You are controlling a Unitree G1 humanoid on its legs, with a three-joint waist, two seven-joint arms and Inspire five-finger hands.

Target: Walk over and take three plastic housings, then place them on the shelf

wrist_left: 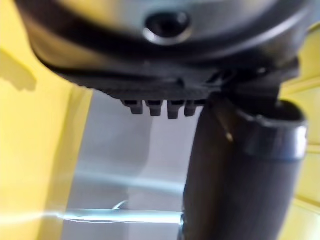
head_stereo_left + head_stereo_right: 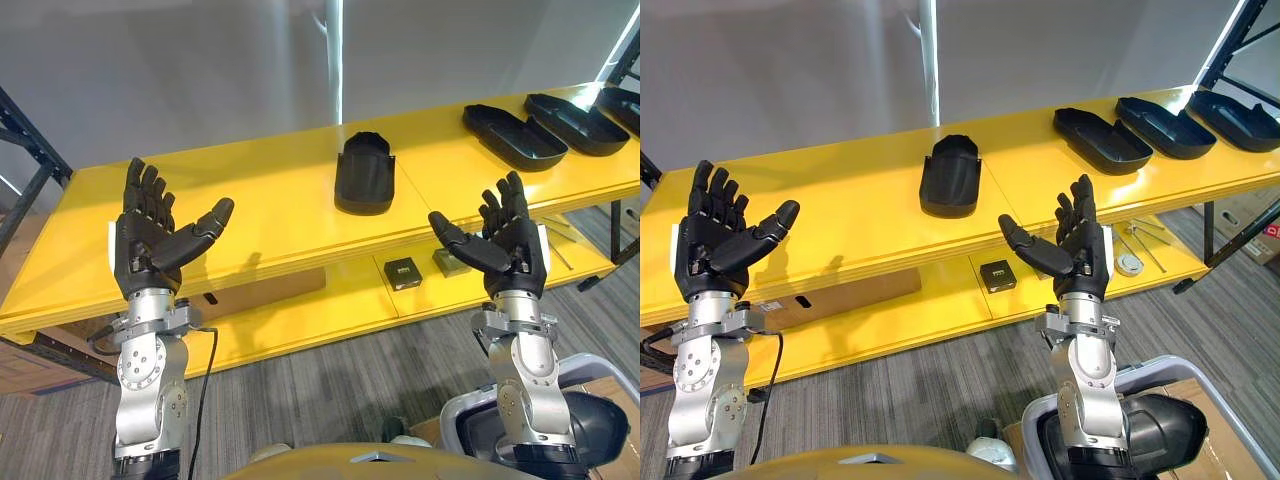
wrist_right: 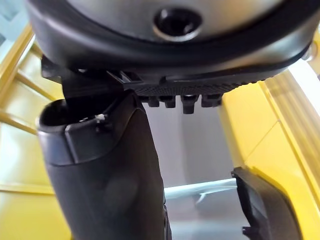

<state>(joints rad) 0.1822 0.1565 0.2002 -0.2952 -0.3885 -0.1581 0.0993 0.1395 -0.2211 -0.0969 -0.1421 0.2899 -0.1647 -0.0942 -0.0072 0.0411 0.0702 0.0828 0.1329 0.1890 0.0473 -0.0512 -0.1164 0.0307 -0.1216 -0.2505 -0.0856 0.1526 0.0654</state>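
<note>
One black plastic housing (image 2: 364,172) lies on the yellow shelf top (image 2: 260,210), in the middle. Three more black housings (image 2: 513,134) (image 2: 577,122) (image 2: 1243,119) lie in a row at the shelf's far right. My left hand (image 2: 150,235) is raised in front of the shelf's left part, palm turned inward, open and empty. My right hand (image 2: 503,245) is raised the same way below the right part, open and empty. The middle housing sits between the two hands, farther back. An edge of a black housing (image 3: 265,207) shows past my right thumb (image 3: 107,175).
A lower yellow shelf board (image 2: 330,310) carries a small black box (image 2: 402,272), a grey block (image 2: 449,263) and some small tools (image 2: 1137,240). Dark rack posts (image 2: 25,140) (image 2: 1245,45) stand at both ends. A grey wall rises behind; grey carpet (image 2: 330,390) lies below.
</note>
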